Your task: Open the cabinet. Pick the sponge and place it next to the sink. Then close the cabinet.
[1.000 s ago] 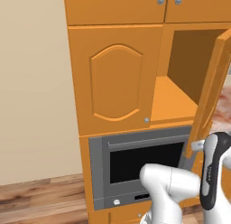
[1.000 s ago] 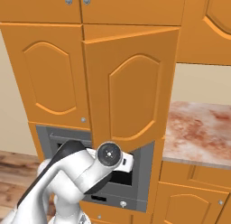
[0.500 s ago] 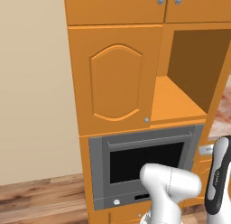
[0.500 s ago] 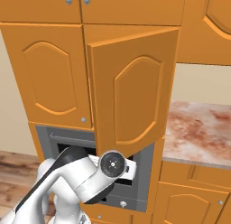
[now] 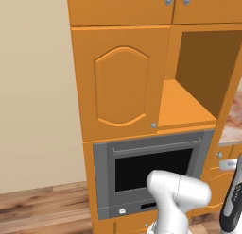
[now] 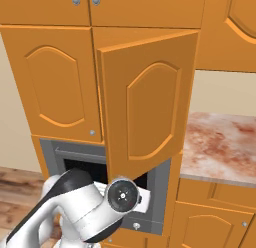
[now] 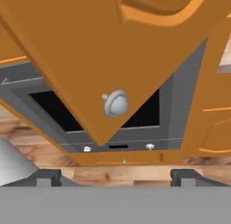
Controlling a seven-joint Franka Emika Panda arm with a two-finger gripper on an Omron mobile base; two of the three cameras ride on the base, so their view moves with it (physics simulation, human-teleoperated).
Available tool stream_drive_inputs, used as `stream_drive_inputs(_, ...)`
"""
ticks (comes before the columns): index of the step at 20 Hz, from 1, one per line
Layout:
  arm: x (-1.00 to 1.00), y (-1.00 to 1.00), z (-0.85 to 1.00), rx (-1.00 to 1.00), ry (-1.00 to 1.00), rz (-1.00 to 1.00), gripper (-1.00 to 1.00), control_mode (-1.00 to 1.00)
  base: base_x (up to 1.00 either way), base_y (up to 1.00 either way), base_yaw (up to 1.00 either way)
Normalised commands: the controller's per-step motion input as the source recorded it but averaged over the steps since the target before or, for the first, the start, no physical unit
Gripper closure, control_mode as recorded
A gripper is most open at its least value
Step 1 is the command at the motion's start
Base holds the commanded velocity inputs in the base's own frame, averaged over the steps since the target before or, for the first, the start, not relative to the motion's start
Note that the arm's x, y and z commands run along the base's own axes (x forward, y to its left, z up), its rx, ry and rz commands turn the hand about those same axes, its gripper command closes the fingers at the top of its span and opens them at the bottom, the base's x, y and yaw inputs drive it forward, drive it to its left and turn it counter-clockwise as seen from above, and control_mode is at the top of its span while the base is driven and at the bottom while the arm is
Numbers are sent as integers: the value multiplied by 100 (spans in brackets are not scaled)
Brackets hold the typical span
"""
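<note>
The cabinet (image 5: pixel 123 82) has its left door shut and its right door (image 6: pixel 150 102) swung well out, baring the orange shelf (image 5: pixel 182 108), on which nothing shows. In the hand view that open door's lower corner with its round silver knob (image 7: pixel 116 103) hangs just above and ahead of my gripper (image 7: pixel 116 177). The fingertips (image 7: pixel 45 175) stand wide apart, open, with nothing between them and clear of the knob. The sponge and the sink are out of view.
A grey oven (image 5: pixel 151 167) with a dark window sits right under the cabinet, behind my arm. A speckled stone counter (image 6: pixel 225 142) runs to the right over shorter orange doors. Wooden floor lies to the lower left.
The right door has swung further open. My gripper has let go of the knob, opened wide and dropped a little below it.
</note>
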Motion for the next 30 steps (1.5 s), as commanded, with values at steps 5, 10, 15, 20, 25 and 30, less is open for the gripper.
stream_drive_inputs(5, -45, 60, 16, 0, 0, 0, -100, -100, 0, 0, 0)
stream_drive_inputs(10, -37, 80, 23, 0, -1, 0, -100, -100, 0, 0, 0)
stream_drive_inputs(15, -48, 65, 31, 0, -2, 0, -100, -100, 0, 0, 0)
stream_drive_inputs(20, -39, 64, 23, 0, -6, 0, -100, -100, 0, 0, 0)
stream_drive_inputs(25, -1, 75, 1, -4, -17, 0, -100, -100, 0, 0, 0)
stream_drive_inputs(30, 15, 90, 0, -6, -22, 0, -100, -100, 0, 0, 0)
